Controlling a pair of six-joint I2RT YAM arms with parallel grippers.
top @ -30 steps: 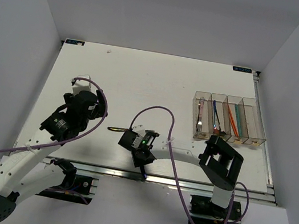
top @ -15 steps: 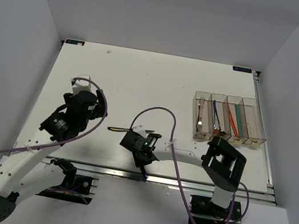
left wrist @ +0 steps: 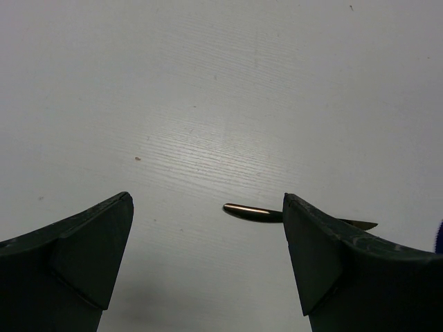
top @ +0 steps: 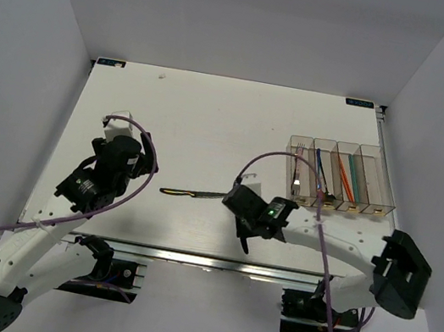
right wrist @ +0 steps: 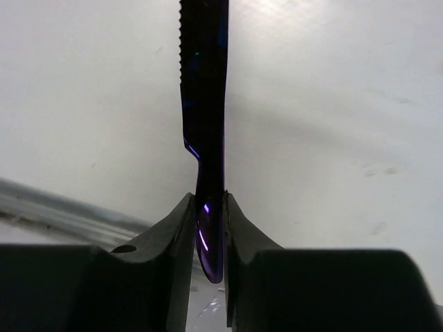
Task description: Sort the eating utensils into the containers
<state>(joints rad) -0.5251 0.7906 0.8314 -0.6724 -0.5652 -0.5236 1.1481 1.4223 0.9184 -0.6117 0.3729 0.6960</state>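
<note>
The right gripper clamps a blue knife by its handle over the table, apparently carrying it, well left of the containers. The next move calls for swinging right and lowering it lengthwise into a bin. The left gripper hangs wide open, empty, above a dark knife.

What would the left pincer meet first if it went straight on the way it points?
Most likely bare table: the open left pincer points down at it. A dark knife's end lies on the table just inside one finger's line and might get touched too; depth is unclear.
</note>
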